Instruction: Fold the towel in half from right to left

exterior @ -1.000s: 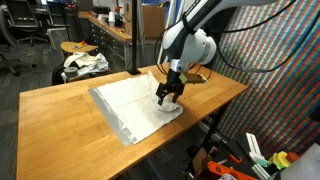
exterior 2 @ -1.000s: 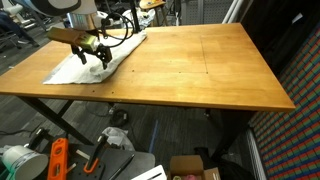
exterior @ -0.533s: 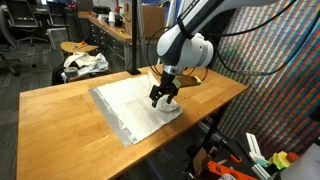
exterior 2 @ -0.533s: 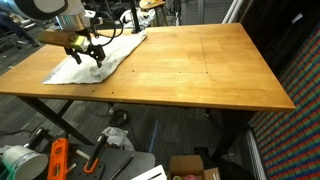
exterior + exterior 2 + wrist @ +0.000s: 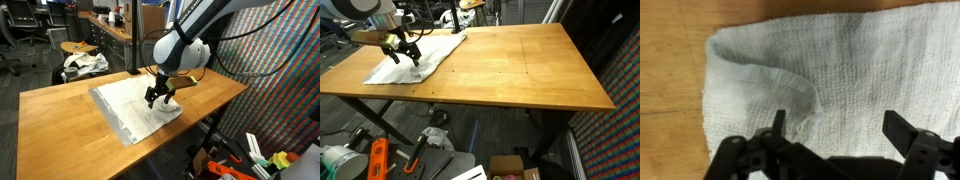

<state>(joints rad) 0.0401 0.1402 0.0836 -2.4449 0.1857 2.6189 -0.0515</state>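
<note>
**Even overhead light on the workbench; all three views soft and low in detail**

In both exterior views light falls from above the gripper [image 5: 160,97], leaving only a small, faint shadow on the towel [image 5: 125,100] directly beneath it. The table [image 5: 510,70] carries a dull sheen beyond the gripper with no hard glare, while the space under it is dim. Behind the arm, the patterned screen [image 5: 270,60] shimmers with coloured moiré. In the wrist view the towel is bright and nearly washed out ahead of the gripper, its weave soft. A raised fold just ahead of the fingers [image 5: 777,125] throws a grey shadow, and the fingers are dark, blurred silhouettes at the lower edge.
</note>
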